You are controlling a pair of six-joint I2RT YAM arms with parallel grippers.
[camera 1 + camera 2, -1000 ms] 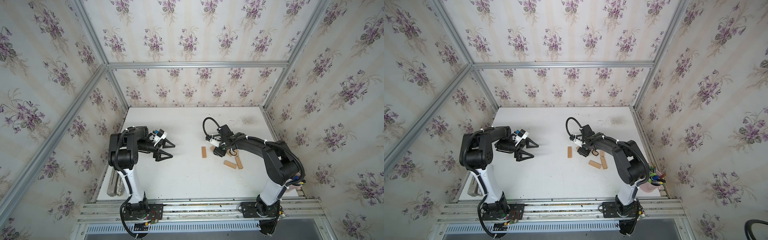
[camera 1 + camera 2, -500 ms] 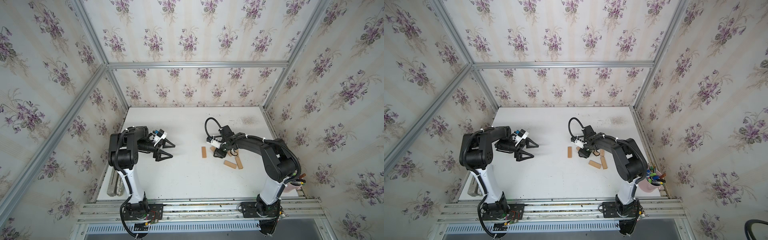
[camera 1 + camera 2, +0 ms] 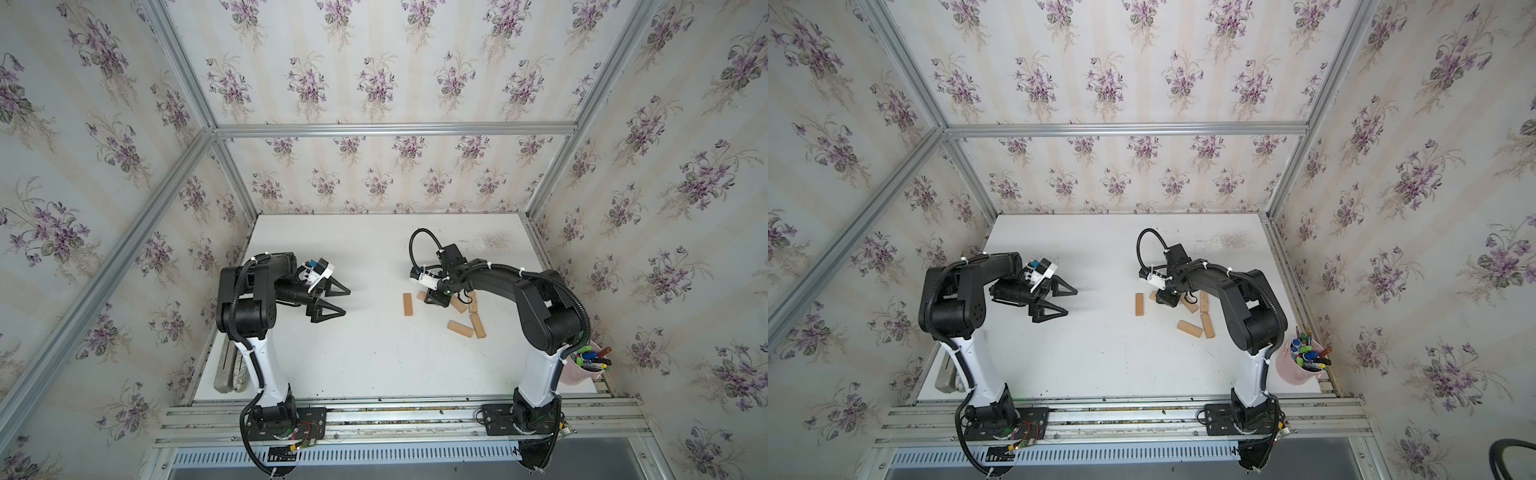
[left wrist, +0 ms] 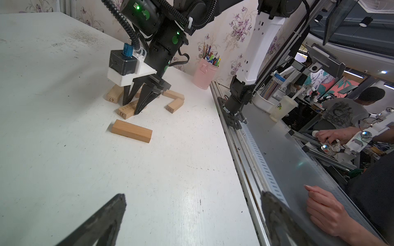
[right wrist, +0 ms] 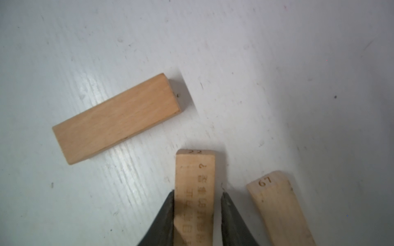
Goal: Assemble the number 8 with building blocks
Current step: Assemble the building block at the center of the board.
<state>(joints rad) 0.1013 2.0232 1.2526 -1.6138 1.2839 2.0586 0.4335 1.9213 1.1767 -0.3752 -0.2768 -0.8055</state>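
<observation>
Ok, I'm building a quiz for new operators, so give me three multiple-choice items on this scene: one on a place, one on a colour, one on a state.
1. The right tool has its fingertips either side of: A the block marked 67; B the block marked 22; C the unmarked block.
2. The pen cup is: A blue; B green; C pink.
3. The left tool is: A open and empty; B shut on a block; C shut on a slab.

Answers: B, the right wrist view shows 22 on the end of the block between the fingertips. C, its wall is plainly pink. A, both top views show its fingers wide apart with nothing between them.
</observation>
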